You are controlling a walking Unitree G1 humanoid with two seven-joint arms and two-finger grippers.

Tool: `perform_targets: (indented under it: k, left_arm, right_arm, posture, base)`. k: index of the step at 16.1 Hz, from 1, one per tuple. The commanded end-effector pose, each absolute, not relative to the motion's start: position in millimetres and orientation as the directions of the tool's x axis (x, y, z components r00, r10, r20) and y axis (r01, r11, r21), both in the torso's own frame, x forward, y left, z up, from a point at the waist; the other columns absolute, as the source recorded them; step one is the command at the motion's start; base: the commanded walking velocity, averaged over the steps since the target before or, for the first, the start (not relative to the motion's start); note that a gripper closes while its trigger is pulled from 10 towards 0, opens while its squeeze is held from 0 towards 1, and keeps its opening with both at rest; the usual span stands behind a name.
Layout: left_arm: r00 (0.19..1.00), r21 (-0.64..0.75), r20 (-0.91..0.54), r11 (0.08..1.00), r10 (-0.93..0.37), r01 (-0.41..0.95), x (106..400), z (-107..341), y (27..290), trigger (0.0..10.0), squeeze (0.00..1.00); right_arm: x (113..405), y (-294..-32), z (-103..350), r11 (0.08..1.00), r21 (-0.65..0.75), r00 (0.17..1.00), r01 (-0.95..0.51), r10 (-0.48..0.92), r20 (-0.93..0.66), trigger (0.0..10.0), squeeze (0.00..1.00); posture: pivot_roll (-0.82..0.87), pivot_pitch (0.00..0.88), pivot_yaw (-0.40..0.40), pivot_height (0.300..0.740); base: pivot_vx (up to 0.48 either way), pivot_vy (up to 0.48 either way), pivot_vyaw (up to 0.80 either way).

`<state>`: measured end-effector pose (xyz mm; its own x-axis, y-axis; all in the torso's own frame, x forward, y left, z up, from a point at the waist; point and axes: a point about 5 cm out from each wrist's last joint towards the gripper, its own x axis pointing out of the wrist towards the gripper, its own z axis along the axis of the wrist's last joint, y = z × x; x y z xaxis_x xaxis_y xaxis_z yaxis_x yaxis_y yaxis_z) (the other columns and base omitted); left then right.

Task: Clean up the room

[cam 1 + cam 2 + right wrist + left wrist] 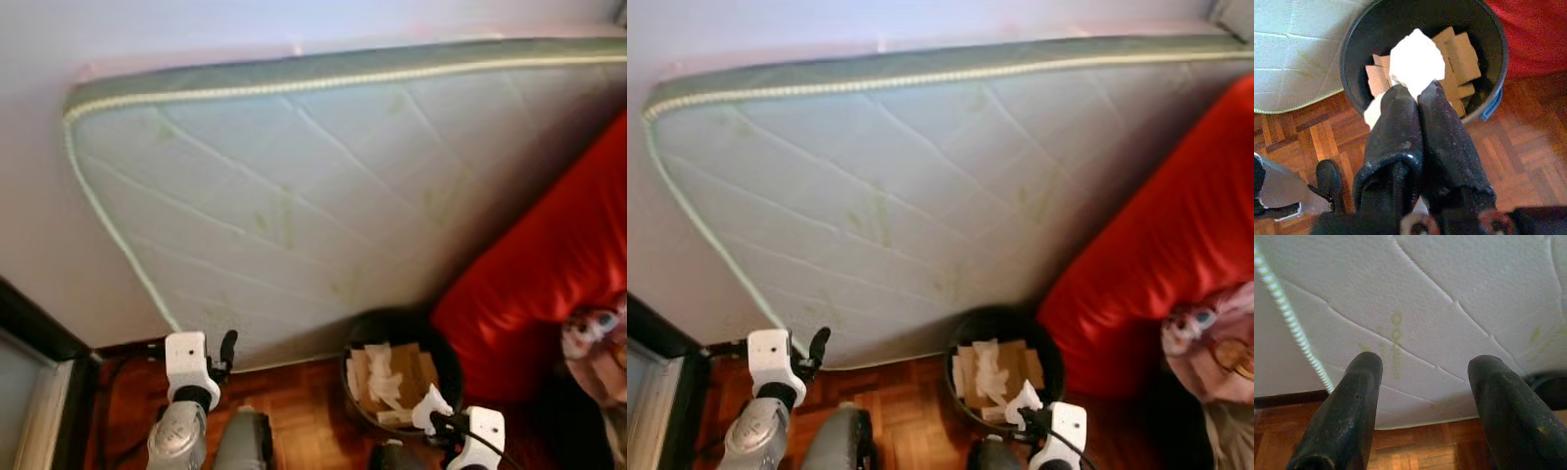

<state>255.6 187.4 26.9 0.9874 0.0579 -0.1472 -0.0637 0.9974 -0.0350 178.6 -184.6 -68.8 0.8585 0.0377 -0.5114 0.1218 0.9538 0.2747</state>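
Right now we are standing on a wooden parquet floor, facing a pale quilted mattress that leans on its edge against the wall. Beside it, on our right, a red sofa rises up, and a pink printed cloth lies at its lower edge. Between the mattress and the sofa stands a black bin, set on the floor close to the mattress's bottom edge. Inside the bin we see brown cardboard pieces and some white paper.

Our right gripper hangs just above the near rim of the bin, its two black fingers pressed together and clamped on a crumpled white tissue. The tissue bulges out past the fingertips and sits over the bin's opening, above the cardboard; a little of it also pokes out on one side of the fingers.

Our left gripper is held out over the floor well to the left of the bin, pointing toward the lower part of the mattress. Its fingers stand spread apart with nothing between them.

At our far left a dark door frame runs down along the wall
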Motion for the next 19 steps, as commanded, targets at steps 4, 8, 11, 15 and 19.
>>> perform_targets:
  k: [4, 8, 11, 15, 19]
  left_arm:
    - [0.987, -0.066, -0.16, 0.997, 0.024, -0.035, 255, 27, 182, 10.0, 0.0]
    - [0.988, -0.073, -0.154, 0.997, 0.018, -0.03, 257, 28, 179, 10.0, 0.0]
    - [0.989, -0.076, -0.147, 0.997, 0.021, -0.033, 258, 29, 179, 10.0, 0.0]
    - [0.993, -0.081, -0.119, 0.997, 0.005, -0.015, 263, 38, 175, 10.0, 0.0]
    - [0.996, -0.041, -0.087, 0.999, -0.036, 0.032, 272, 51, 177, 10.0, 0.0]
  right_arm:
    - [173, -188, -68, 0.947, 0.291, 0.88, 0.134, 0.021, -0.475, 10.0, 0.0]
    - [260, -163, -10, 0.961, 0.274, 0.979, 0.032, 0.025, -0.202, 10.0, 0.0]
    - [295, -155, 21, 0.968, 0.25, 0.993, -0.014, 0.042, -0.109, 10.0, 0.0]
    - [311, -143, 30, 0.981, 0.185, 0.985, -0.054, 0.083, -0.151, 10.0, 0.0]
    - [308, -142, 17, 0.99, 0.139, 0.956, -0.036, 0.075, -0.284, 10.0, 0.0]
  posture:
    - [0.04, 0.171, -0.035, 0.648]
    - [0.04, 0.162, -0.042, 0.648]
    - [0.04, 0.152, -0.047, 0.648]
    - [0.04, 0.174, -0.061, 0.648]
    - [0.06, 0.241, -0.078, 0.648]
  base:
    - [0.0, 0.0, 0.0]
    - [0.0, 0.0, 0.0]
    - [0.0, 0.0, 0.0]
    - [0.0, 0.0, 0.0]
    - [0.0, 0.0, 0.0]
